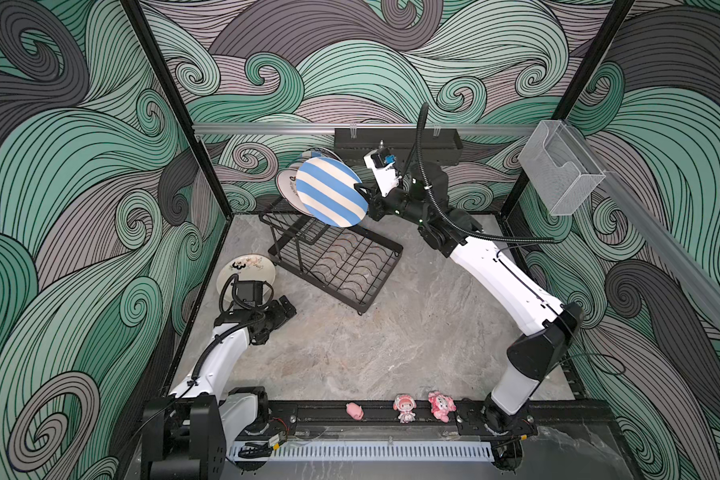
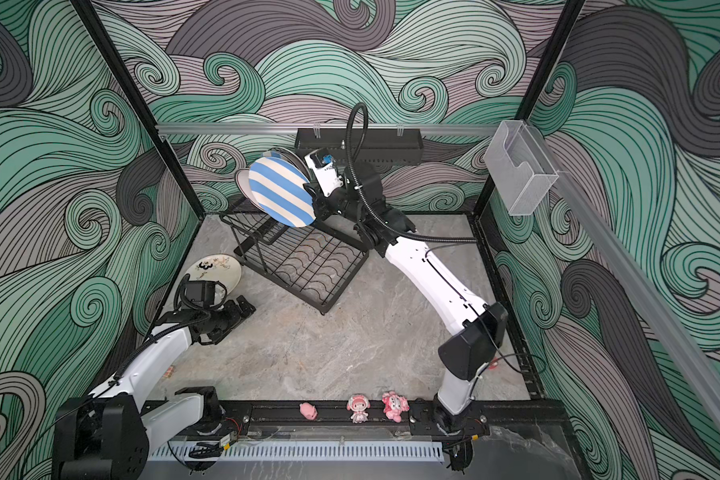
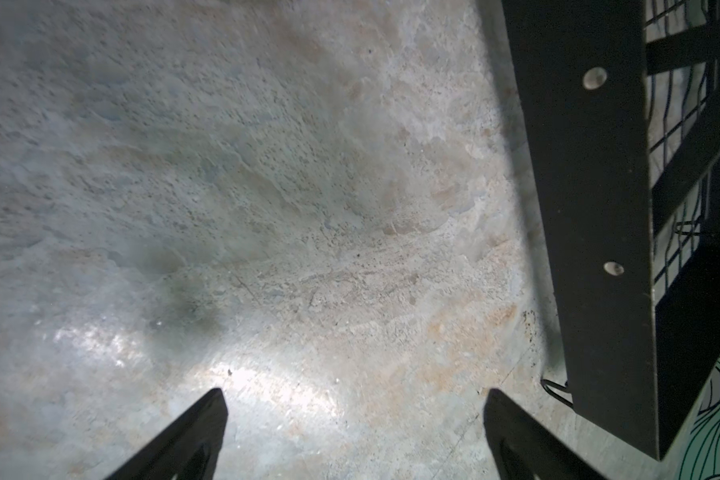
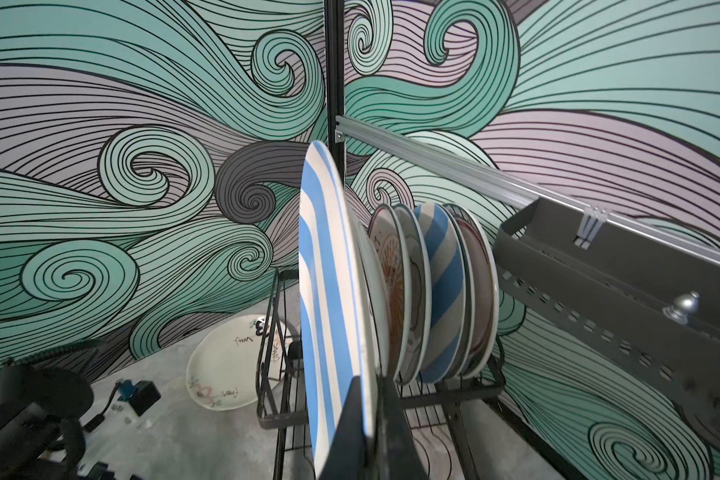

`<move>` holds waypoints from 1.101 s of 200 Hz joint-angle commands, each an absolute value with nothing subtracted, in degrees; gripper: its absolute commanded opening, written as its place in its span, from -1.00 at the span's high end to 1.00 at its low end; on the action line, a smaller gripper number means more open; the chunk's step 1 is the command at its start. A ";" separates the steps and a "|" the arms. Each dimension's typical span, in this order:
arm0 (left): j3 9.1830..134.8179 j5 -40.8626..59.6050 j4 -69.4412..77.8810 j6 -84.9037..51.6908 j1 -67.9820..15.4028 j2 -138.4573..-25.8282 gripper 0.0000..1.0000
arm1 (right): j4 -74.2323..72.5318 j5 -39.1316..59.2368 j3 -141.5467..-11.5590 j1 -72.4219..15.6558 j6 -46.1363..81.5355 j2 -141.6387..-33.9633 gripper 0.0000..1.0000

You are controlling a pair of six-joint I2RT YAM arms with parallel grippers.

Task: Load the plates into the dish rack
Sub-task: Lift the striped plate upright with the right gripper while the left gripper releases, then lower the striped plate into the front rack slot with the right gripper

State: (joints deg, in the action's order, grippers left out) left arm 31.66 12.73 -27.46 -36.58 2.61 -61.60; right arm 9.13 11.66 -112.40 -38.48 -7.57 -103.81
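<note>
Several racked plates (image 4: 441, 291) sit half hidden behind the blue-and-cream striped plate (image 4: 329, 291) my right pincer (image 4: 373, 388) clamps; my left pincer (image 3: 354, 399) stands apart, fingers (image 3: 192, 440) cut off.

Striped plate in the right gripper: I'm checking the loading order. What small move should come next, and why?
Probably carry it further left over the upper tier, in line with the standing row, before lowering it. The right gripper is shut on the rim of the striped plate, holding it on edge beside the plates already standing in the upper tier. Its lower edge is not seated yet.
</note>
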 commanded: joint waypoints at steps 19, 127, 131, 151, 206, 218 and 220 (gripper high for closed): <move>31.20 13.27 -27.58 -36.04 2.75 -60.64 -0.97 | -0.08 9.10 -119.22 -40.41 -12.04 -109.82 1.00; 29.70 12.66 -26.46 -36.15 2.81 -61.45 -0.97 | 5.06 11.10 -138.98 -40.52 -13.29 -125.05 1.00; 29.71 12.66 -26.45 -36.16 2.77 -61.44 -0.97 | 5.21 11.15 -139.18 -40.44 -13.14 -125.26 1.00; 29.79 12.57 -26.46 -36.15 2.81 -61.59 -0.97 | 5.39 11.40 -139.61 -40.45 -12.58 -126.10 1.00; 29.62 12.13 -26.81 -35.95 2.81 -61.52 -0.97 | 5.52 10.12 -139.48 -40.43 -10.93 -127.75 1.00; 29.53 12.13 -26.81 -35.95 2.81 -61.52 -0.97 | 5.45 9.50 -139.48 -40.43 -10.74 -128.05 1.00; 29.53 12.13 -26.81 -35.95 2.81 -61.46 -0.97 | 5.43 9.38 -139.48 -40.47 -10.77 -128.06 1.00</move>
State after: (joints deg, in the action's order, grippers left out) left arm 29.69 12.67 -26.85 -36.58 2.61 -61.65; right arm 8.08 10.50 -137.88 -40.56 -12.27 -128.03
